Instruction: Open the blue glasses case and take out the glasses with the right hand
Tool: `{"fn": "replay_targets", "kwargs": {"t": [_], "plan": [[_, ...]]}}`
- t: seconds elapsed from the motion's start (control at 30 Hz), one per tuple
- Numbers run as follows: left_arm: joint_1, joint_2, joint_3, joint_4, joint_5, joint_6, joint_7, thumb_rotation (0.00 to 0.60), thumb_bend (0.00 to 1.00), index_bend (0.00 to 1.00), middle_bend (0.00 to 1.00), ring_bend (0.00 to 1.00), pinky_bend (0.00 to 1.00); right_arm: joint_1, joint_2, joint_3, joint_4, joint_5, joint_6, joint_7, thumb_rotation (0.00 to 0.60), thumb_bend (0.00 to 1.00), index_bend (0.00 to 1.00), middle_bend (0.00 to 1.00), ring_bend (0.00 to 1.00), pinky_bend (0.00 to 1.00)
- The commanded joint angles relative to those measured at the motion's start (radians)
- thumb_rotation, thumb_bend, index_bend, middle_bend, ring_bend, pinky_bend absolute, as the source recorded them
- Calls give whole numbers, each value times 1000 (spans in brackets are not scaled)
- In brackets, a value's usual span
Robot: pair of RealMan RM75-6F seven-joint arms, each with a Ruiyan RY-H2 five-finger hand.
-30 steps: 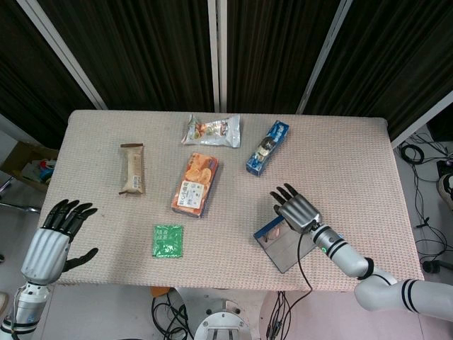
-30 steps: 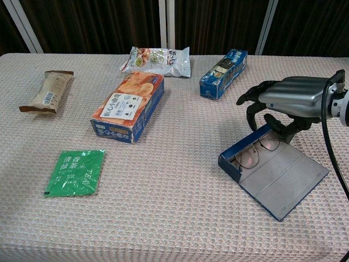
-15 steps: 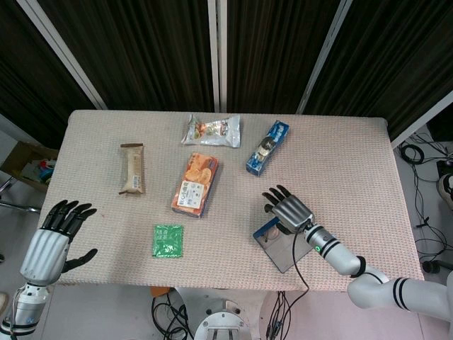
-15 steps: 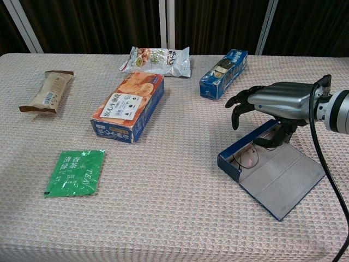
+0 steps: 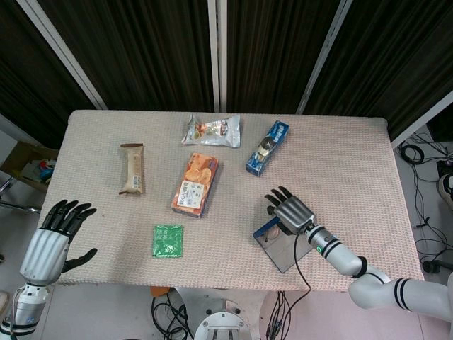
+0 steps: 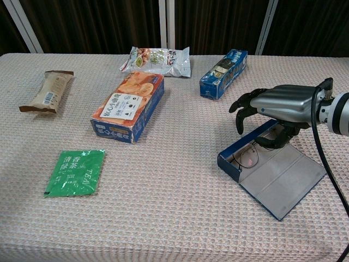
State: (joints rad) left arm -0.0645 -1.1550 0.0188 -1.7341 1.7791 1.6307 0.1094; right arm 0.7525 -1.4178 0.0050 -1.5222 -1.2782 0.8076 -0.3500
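Observation:
The blue glasses case [image 6: 233, 160] lies open near the table's front right, its grey lid [image 6: 286, 177] flat on the cloth; in the head view the case [image 5: 267, 234] is partly under my hand. The thin-framed glasses [image 6: 248, 156] lie in the tray. My right hand [image 6: 279, 102] [image 5: 290, 211] hovers over the tray's far end, fingers curved down and apart, thumb down beside the glasses' far side; I cannot see it gripping them. My left hand [image 5: 56, 237] hangs off the table's front left corner, fingers spread and holding nothing.
An orange biscuit box [image 6: 131, 103] stands mid-table, a green tea packet [image 6: 75, 172] in front of it. A brown bar [image 6: 46, 91], a snack bag [image 6: 157, 60] and a blue box [image 6: 222, 73] lie further back. A black cable [image 6: 323, 158] trails from my right wrist.
My right hand came in lower over the case, then drew slightly back to the right. The case shifted a little; the glasses stay in the tray. The left hand has not moved.

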Motion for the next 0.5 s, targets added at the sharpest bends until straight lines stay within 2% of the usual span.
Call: {"fn": "replay_targets", "kwargs": {"t": [0.03, 0.3, 0.5], "plan": [[0, 1, 0, 0, 0, 0, 1, 600, 51, 211, 192, 116, 120, 1, -1, 1, 1, 0, 0, -3, 600, 437, 385, 127, 0, 0], [2, 1, 2, 1, -1, 0, -1, 600, 50, 209, 192, 116, 120, 0, -6, 0, 6, 2, -3, -12, 600, 438, 411, 137, 0, 0], [4, -1, 2, 3, -2, 2, -2, 600, 50, 208, 192, 116, 120, -1, -10, 2, 9, 5, -1, -20, 600, 442, 469, 165, 0, 0]]}}
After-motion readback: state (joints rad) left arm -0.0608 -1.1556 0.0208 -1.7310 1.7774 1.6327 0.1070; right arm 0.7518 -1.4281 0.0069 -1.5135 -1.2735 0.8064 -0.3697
